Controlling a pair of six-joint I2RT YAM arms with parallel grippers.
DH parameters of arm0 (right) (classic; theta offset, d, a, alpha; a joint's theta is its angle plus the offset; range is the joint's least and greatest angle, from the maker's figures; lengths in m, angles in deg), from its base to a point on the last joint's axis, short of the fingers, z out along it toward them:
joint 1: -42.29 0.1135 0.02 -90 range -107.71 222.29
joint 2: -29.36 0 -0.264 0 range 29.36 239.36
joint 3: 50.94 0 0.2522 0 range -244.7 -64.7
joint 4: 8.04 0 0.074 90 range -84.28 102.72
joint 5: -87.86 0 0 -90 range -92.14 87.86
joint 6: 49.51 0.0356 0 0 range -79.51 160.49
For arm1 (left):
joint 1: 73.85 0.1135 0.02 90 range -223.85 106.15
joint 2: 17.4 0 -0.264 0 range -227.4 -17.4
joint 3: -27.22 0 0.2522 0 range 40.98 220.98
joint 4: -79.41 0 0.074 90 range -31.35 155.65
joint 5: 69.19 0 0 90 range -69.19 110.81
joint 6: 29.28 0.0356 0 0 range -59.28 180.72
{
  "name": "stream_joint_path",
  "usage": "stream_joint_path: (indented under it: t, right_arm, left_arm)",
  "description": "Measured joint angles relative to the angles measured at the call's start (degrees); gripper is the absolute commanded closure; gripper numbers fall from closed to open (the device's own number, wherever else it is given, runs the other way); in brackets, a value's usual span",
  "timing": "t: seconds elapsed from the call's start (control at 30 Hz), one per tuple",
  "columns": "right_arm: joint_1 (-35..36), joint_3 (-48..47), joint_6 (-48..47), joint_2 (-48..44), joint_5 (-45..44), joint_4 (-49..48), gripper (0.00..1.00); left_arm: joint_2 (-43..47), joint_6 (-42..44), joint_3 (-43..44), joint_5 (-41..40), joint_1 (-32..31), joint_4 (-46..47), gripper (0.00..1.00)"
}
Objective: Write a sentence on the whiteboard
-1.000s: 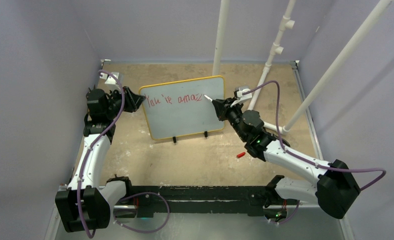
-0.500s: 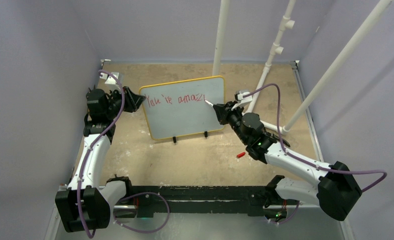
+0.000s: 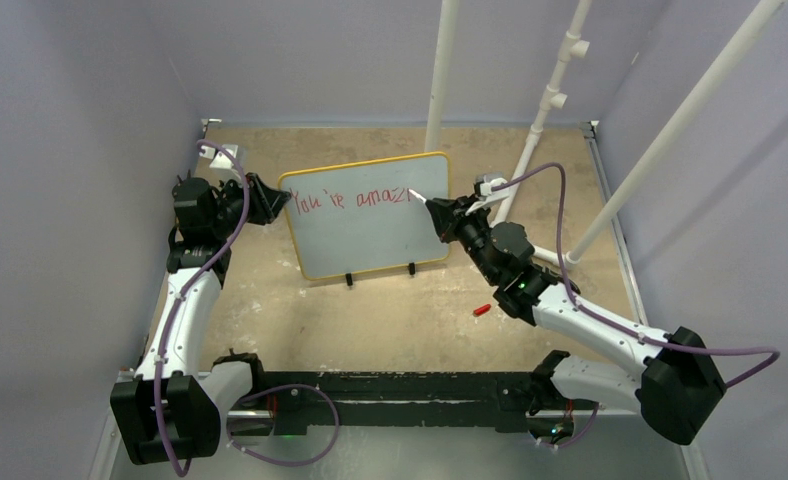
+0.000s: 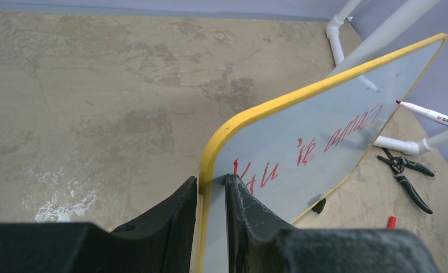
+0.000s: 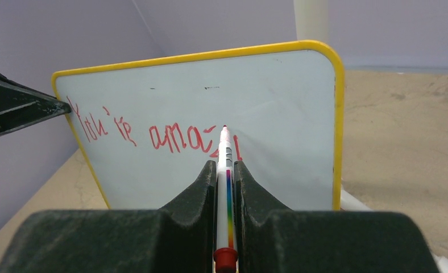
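A tan, stained table (image 3: 370, 310) inside pale lilac walls, seen from above, with two robot arms mounted at its near edge. Near the middle stands the whiteboard (image 3: 370, 235) – white, with a yellow frame, propped on small black feet and leaning back a little. Along its top, red handwriting reads "You're amaz", followed by one short upright stroke. White pipes (image 3: 442, 70) rise behind and to the right of the board. The left gripper (image 4: 211, 182) is clamped on the board's left edge near the upper corner, one black finger on the front face and one on the back. The right gripper (image 5: 225, 168) is closed tight around a white marker (image 5: 225, 142) with a rainbow stripe down its barrel and a red end piece. The marker's red tip points at the end of the writing; it looks to be on or just off the surface – the views do not settle which. Small dark print on the barrel is too fine to read. Black-handled pliers (image 4: 406, 173) lie on the table beyond the board's right side, and a small red cap (image 3: 481, 310) lies in front of the board, well apart from it.
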Motion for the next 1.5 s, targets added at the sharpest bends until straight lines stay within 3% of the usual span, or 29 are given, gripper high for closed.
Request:
stream_joint_path:
  t: [0.63, 1.5]
  right_arm:
    - [0.0, -1.0, -0.3, 3.6, -1.0, -2.3, 1.00]
    - [0.0, -0.2, -0.6, -0.2, -4.6, 1.1, 1.00]
  left_arm:
    - [0.0, 0.0, 0.0, 0.1, 0.0, 0.0, 0.76]
    - [0.0, 0.0, 0.0, 0.1, 0.0, 0.0, 0.76]
